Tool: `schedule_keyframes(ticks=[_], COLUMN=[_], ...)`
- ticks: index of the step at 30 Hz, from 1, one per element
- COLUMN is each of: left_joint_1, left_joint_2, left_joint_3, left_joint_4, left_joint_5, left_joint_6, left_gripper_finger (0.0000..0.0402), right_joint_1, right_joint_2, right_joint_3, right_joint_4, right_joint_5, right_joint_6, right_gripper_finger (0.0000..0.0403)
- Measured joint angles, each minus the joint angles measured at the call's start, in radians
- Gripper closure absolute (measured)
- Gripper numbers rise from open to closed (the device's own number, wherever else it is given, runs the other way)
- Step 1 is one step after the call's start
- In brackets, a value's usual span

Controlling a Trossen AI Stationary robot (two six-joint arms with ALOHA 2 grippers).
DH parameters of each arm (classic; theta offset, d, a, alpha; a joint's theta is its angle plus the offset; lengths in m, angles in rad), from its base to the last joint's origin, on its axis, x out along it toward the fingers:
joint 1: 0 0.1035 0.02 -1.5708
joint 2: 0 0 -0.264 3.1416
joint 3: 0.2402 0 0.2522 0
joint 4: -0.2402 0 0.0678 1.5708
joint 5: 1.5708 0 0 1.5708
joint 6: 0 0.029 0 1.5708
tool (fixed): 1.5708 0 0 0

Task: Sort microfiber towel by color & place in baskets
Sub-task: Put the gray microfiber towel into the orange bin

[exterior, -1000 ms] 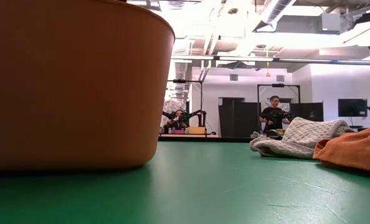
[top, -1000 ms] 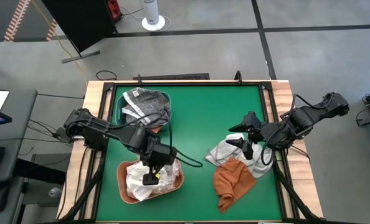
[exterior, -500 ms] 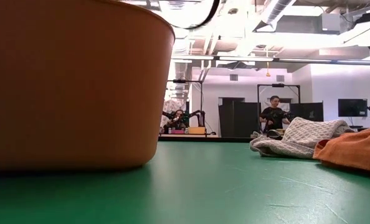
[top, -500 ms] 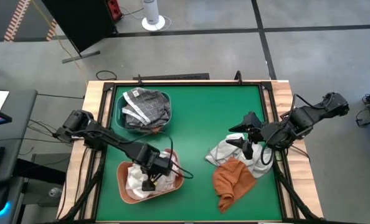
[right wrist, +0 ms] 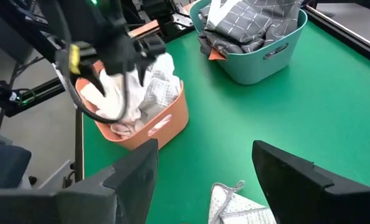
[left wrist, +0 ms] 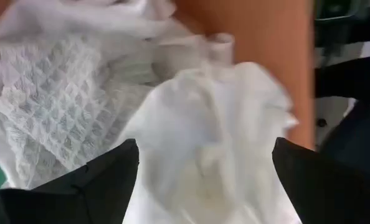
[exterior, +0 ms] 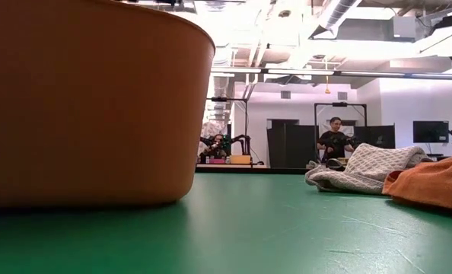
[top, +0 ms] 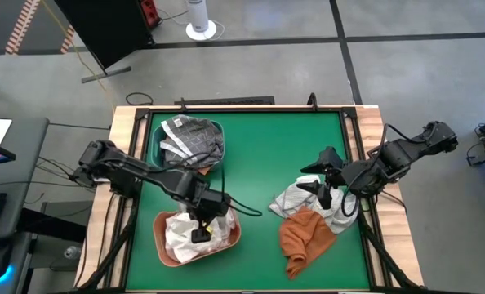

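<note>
The left gripper is seen spread wide directly over the salmon basket, with a white towel lying between the fingers but not pinched; nothing is held. That basket, at about 7 o'clock on the table, is filled with white and pale checked cloths. The teal basket, at about 11 o'clock, holds the grid-lined grey towels.

The unsorted cloths are found at about 4 o'clock: a pale checked towel and, touching it on the near side, a rust orange towel whose long axis runs from the checked towel toward the table's near edge. The right gripper hangs right over the checked towel, its fingers spread and empty.

The next move is judged to turn on this: the remaining pile lies straight below the right gripper and well apart from the left one, so the right arm is the nearer. Both baskets lie across the table toward 9 o'clock from the pile.
</note>
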Motion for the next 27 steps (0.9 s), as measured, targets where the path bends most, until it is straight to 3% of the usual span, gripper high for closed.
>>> schedule_keyframes(ticks=[7,11,19,27], left_joint_1=[0.003,0.006,0.005,0.001], left_joint_2=[0.0,-0.001,0.0,0.0], left_joint_3=[0.123,0.174,0.203,0.203], left_joint_4=[-0.087,-0.103,-0.037,0.063], left_joint_5=[0.024,-0.041,-0.221,-0.277], left_joint_6=[0.027,0.015,-0.063,-0.084], left_gripper_finger=[0.005,0.005,0.005,0.005], right_joint_1=[0.0,0.002,-0.016,-0.185], right_joint_2=[0.006,0.03,0.111,0.239], right_joint_3=[0.0,-0.022,-0.245,-0.417], right_joint_4=[-0.064,-0.146,-0.171,-0.083], right_joint_5=[-0.001,-0.016,-0.146,-0.291], right_joint_6=[0.008,0.019,0.135,0.088], right_gripper_finger=[0.0117,0.0117,0.0117,0.0117])
